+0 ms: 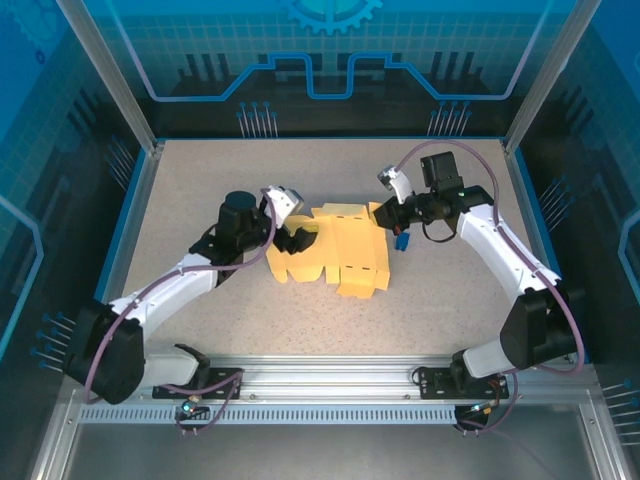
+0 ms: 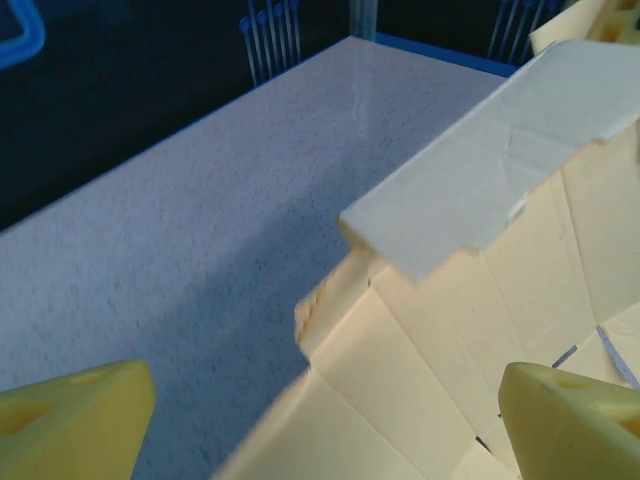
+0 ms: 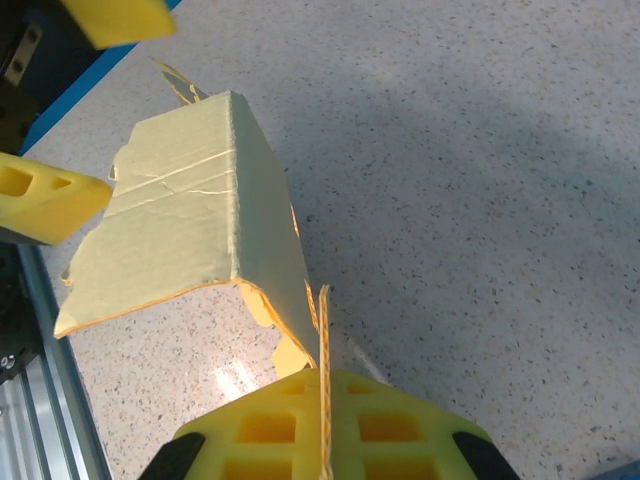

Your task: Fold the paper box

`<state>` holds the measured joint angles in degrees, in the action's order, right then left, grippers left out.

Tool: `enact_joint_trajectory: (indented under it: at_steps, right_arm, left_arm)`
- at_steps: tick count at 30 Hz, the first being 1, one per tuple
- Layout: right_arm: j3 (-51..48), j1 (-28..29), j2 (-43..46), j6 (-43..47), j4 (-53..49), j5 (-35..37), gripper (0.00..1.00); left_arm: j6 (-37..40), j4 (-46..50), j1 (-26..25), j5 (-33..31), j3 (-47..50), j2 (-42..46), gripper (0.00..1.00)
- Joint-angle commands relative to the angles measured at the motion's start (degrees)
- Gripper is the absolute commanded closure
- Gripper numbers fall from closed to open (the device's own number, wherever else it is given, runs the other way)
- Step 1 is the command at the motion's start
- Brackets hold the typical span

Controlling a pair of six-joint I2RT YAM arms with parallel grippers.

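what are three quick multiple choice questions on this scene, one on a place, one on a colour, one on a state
1. Where does the paper box lie?
A) in the middle of the table
B) hanging off the near edge
C) in the far left corner

2. What colour is the box?
A) red
B) pale yellow
C) green

3. What is the right gripper doing?
A) hanging open in the air
B) resting shut on bare tabletop
C) pinching an edge of the box

Key: 1 A, the top view shows it mid-table; 2 B, every view shows pale yellow card; 3 C, the right wrist view shows a thin card edge clamped in it.
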<state>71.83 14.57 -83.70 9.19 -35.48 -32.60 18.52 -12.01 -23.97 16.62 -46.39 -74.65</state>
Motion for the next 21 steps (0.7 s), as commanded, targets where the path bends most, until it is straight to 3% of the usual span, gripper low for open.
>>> enact_joint_trajectory:
  at_steps: [1,5,9,15,21]
  right_arm:
    - [2.41,-0.39,-0.93,3.91,-3.87,-3.71,0.96]
    - [2.74,-0.13,-1.03,5.03,-3.9,-4.14,0.95]
    - [3.18,0.61,-1.33,6.43,-4.33,-4.03,0.95]
    - [4.25,1.44,-1.73,7.4,-4.7,-3.6,0.95]
    - [6.11,2.44,-2.9,8.06,-5.81,-3.18,0.95]
  left_arm:
    - [14.24,3.0,-0.49,5.34,-5.72,-2.42,0.09]
    - [21.5,12.96,-0.76,11.93,-11.64,-5.19,0.09]
    - [24.67,18.58,-1.26,14.54,-15.65,-7.37,0.12]
    - [27.55,25.82,-2.04,16.56,-20.59,-10.23,0.15]
    - [28.5,26.92,-2.89,16.34,-22.52,-12.32,0.18]
